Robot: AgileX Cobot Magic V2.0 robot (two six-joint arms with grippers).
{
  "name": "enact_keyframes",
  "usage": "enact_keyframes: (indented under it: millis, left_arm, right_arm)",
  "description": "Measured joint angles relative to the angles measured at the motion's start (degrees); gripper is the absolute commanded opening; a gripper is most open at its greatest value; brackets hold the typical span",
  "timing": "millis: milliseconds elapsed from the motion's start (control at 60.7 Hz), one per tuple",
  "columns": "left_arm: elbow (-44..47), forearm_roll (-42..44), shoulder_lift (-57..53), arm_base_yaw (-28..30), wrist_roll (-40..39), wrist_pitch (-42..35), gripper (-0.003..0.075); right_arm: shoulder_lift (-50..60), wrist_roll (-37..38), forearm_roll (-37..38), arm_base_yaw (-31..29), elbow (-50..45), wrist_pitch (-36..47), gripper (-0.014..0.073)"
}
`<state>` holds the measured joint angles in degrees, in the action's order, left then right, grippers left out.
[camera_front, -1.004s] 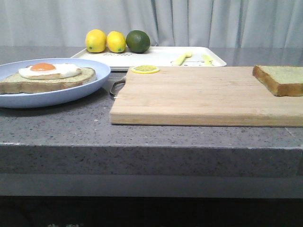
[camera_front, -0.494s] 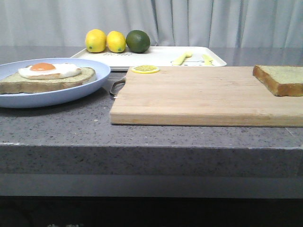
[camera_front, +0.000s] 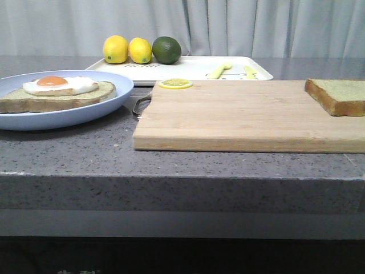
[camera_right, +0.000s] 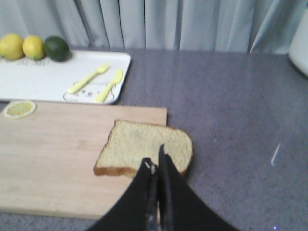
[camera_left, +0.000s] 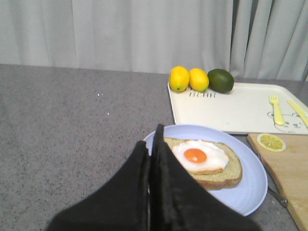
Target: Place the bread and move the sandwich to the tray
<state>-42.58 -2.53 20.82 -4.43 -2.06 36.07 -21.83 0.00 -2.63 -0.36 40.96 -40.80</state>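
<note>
The bread (camera_front: 337,95) lies flat at the right end of the wooden cutting board (camera_front: 239,117); it also shows in the right wrist view (camera_right: 143,147). My right gripper (camera_right: 155,156) is shut and empty, just short of the bread's near edge. An egg-topped slice (camera_front: 57,91) lies on a pale blue plate (camera_front: 108,100) at the left; it also shows in the left wrist view (camera_left: 204,161). My left gripper (camera_left: 150,139) is shut and empty, at the plate's near rim (camera_left: 252,190). The white tray (camera_front: 188,68) stands behind the board. Neither gripper shows in the front view.
Two lemons (camera_front: 126,49) and a lime (camera_front: 166,49) sit at the tray's far left corner. A yellow fork (camera_front: 219,70) and knife (camera_front: 250,71) lie on the tray's right part. A lemon slice (camera_front: 175,84) rests on the board's far left corner.
</note>
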Motion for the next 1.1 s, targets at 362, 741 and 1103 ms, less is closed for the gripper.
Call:
enact_keyframes:
  millis: [362, 741, 1103]
  left_arm:
    - [0.0, 0.0, 7.2, 0.0, 0.1, 0.5, -0.0018]
    - [0.1, 0.0, 11.9, 0.0, 0.1, 0.4, 0.0321]
    - [0.1, 0.0, 12.4, 0.0, 0.1, 0.2, 0.045]
  right_arm:
    - [-11.7, 0.0, 0.0, 0.0, 0.1, -3.7, -0.0067]
    - [-17.8, 0.0, 0.0, 0.0, 0.1, -4.8, 0.039]
    - [-18.8, 0.0, 0.0, 0.0, 0.1, -5.1, 0.0496]
